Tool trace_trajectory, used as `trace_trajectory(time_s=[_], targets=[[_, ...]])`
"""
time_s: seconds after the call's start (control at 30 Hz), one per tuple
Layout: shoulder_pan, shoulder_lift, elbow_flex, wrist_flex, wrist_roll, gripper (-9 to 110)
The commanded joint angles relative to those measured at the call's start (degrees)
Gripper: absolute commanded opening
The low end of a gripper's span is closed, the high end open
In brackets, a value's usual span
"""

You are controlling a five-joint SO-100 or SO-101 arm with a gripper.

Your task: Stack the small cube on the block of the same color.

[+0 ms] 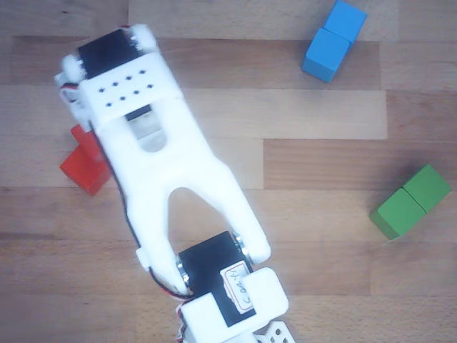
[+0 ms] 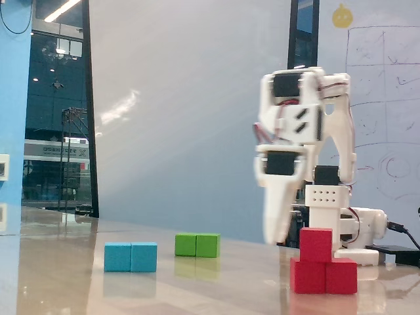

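Note:
In the fixed view the red block (image 2: pixel 325 276) lies on the table at the lower right. The small red cube (image 2: pixel 316 244) stands on top of it, over its left half. My gripper (image 2: pixel 277 236) hangs pointing down just left of the cube and is motion-blurred; I cannot make out the jaws, and nothing is held between them. In the other view the white arm covers the gripper. There only a red shape (image 1: pixel 84 170) sticks out from under the arm's left side, and I cannot separate cube from block.
A blue double block (image 1: pixel 333 39) (image 2: pixel 130 256) and a green double block (image 1: pixel 410 201) (image 2: pixel 197 245) lie apart on the wooden table (image 1: pixel 321 236). The arm's base (image 2: pixel 354 230) stands behind the red stack.

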Motion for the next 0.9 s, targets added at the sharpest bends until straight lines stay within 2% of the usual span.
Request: trace_trajectory(time_s=[0.0,0.3,0.67,0.87], targets=[[9.1,2.5,-0.9,-0.9,-3.9,29],[29.0,2.5,-1.1,-3.7,-6.4,28],[26.7,2.6,-0.5,-4.0,-5.8,28],[26.7,8.8,0.0,-1.8,-5.8,28]])
